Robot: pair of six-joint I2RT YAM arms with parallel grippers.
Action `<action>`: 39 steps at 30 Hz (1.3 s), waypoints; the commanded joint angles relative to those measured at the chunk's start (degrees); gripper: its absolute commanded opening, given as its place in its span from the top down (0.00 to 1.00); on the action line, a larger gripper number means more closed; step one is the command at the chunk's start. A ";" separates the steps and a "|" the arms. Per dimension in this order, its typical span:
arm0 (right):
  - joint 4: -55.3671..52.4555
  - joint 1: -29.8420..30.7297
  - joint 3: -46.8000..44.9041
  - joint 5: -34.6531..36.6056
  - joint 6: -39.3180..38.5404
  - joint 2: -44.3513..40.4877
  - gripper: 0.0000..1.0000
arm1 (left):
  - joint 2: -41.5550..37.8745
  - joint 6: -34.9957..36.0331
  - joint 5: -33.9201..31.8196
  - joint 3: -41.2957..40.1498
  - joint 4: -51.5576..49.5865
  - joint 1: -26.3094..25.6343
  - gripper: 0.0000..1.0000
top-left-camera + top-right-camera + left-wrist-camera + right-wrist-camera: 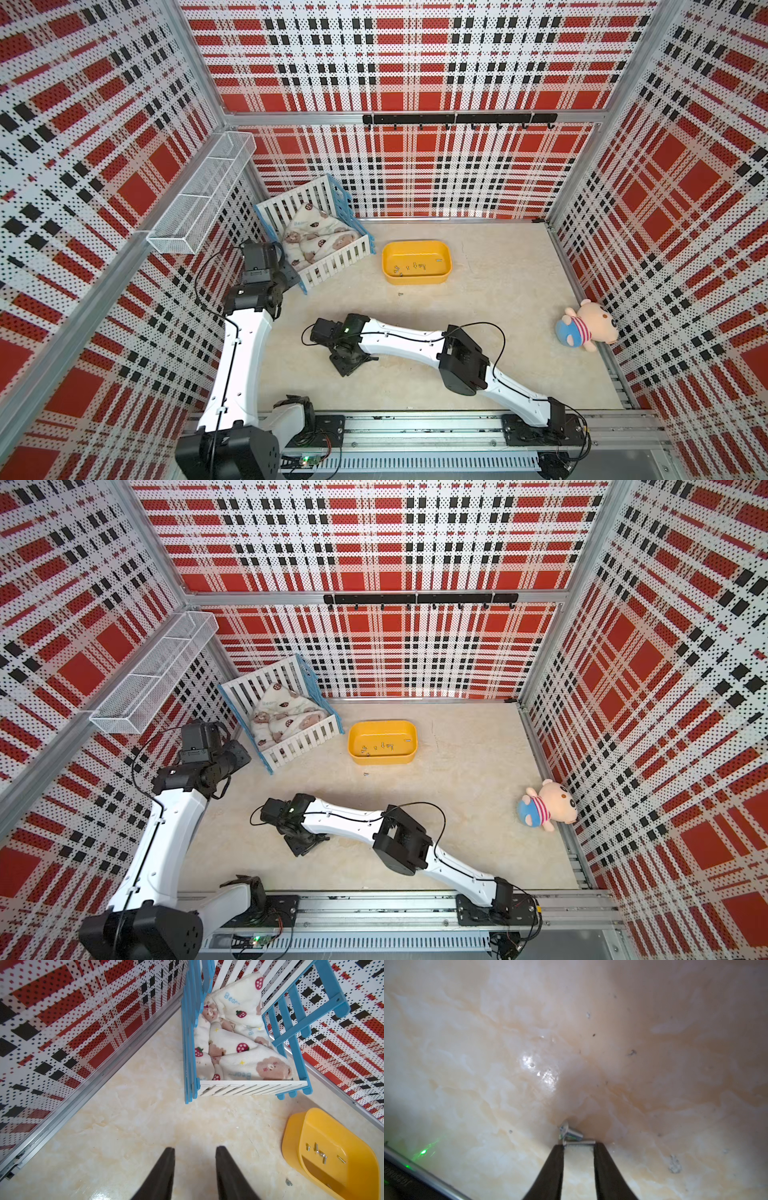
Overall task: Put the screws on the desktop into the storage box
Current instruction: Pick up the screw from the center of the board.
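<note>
Picking: clamps tiny silver-grey metal screw (579, 1142) end-to-end in right gripper (579, 1147) on beige marble-look desktop (467, 1064). Likely calls for steady lift toward shallow yellow plastic tub (415, 279).

Walls: perforated red-white-black plaid panels (415, 62) in aluminium frame (291, 119); black hook rail (459, 119) at back, wire-mesh basket (199, 195) left.

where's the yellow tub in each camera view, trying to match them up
In a top view: tub toward the back of the desktop, just right of the crib.
In a top view: same spot, tub right of the crib.
Left wrist: tub in the picture's lower right corner, near the crib.
Right wrist: not in it; only desktop and a screw between the jaws.
Shared landmark: the crib, except in the right wrist view.
</note>
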 commanded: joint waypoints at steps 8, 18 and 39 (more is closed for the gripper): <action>-1.11 -0.02 -2.35 3.89 0.07 -2.59 0.73 | -1.08 1.13 0.45 -0.72 0.30 0.61 0.60; 0.92 0.05 -10.29 5.11 0.40 -9.10 0.71 | -1.08 1.01 0.53 -0.66 0.33 0.63 0.60; 2.58 -0.30 -13.02 0.10 -0.87 -8.68 0.58 | -1.08 1.25 0.72 -0.53 0.37 0.76 0.60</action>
